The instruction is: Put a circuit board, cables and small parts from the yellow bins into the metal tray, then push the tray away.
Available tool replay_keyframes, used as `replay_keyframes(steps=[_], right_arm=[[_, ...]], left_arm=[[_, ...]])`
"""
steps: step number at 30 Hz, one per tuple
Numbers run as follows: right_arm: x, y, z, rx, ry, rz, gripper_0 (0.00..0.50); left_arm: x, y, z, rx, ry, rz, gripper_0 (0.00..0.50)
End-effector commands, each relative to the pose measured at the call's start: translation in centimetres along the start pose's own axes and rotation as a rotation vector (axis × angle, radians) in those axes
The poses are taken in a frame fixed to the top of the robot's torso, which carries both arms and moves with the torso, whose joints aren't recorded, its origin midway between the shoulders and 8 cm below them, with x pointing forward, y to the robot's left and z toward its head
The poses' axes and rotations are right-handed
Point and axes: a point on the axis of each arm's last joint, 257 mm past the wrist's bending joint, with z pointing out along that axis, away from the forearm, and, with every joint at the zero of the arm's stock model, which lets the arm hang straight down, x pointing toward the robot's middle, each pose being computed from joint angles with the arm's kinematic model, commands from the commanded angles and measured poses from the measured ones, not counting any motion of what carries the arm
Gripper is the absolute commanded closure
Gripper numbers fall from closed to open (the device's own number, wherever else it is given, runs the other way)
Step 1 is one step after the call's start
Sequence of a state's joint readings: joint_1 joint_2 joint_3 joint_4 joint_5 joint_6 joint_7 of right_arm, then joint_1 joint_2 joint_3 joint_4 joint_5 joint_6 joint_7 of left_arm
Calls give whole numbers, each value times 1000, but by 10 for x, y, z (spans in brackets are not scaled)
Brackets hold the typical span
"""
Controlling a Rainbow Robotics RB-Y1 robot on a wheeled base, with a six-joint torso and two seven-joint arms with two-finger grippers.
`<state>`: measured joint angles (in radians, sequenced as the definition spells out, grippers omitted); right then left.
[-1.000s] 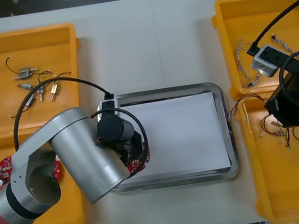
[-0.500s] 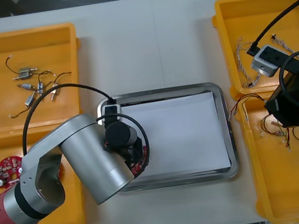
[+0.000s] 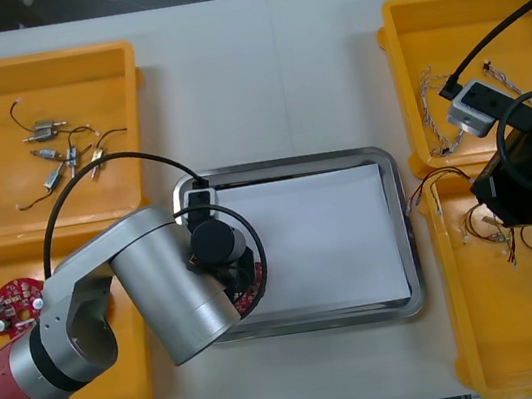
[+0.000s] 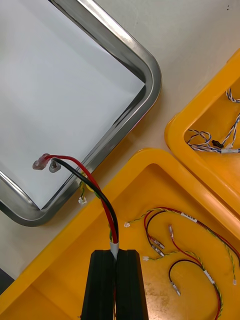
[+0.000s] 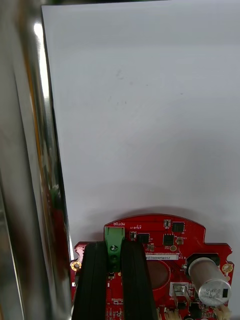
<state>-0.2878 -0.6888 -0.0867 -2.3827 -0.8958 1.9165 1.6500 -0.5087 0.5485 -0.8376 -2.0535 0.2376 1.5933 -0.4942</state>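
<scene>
A round red circuit board [image 5: 165, 260] lies low over the white inside of the metal tray [image 3: 406, 238], close to its left rim [image 5: 30, 150]. My left gripper [image 5: 114, 246] is shut on the board's green connector; from above, the board's edge [image 3: 252, 297] peeks out under the left arm. My right gripper [image 4: 116, 254] hangs over the near right yellow bin [image 4: 60, 270], shut on a red and black cable [image 4: 90, 182]. That cable's end plugs [image 4: 45, 163] reach over the tray's right rim [image 4: 150, 80].
A second red board [image 3: 11, 304] lies in the near left bin. Small metal parts [image 3: 62, 156] sit in the far left bin. Twisted blue and white cables [image 4: 220, 142] fill the far right bin, and loose red and yellow cables [image 4: 190, 240] lie under my right gripper.
My left arm has shifted a little toward the table's near edge, bringing the board lower into the tray's left part. The right arm has not moved.
</scene>
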Motion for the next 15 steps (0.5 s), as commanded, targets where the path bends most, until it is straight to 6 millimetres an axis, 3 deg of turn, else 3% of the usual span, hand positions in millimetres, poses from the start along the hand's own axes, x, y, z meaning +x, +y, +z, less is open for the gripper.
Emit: replay_keyframes(steps=[1, 12, 13, 14, 15], right_arm=[[-8, -4, -10, 38, -14, -43, 500], [-8, -4, -10, 38, -14, -43, 500], [-8, -4, -10, 38, -14, -43, 500], [-8, -4, -10, 38, -14, -43, 500], [-8, -4, -10, 38, -14, -43, 500]], left_arm=[[-11, -21, -3, 39, -33, 80, 500], [-12, -23, 3, 46, -36, 80, 500], [-12, -23, 3, 46, -36, 78, 477], [-11, -23, 3, 46, -34, 78, 368], [-12, -23, 3, 46, -36, 77, 325]])
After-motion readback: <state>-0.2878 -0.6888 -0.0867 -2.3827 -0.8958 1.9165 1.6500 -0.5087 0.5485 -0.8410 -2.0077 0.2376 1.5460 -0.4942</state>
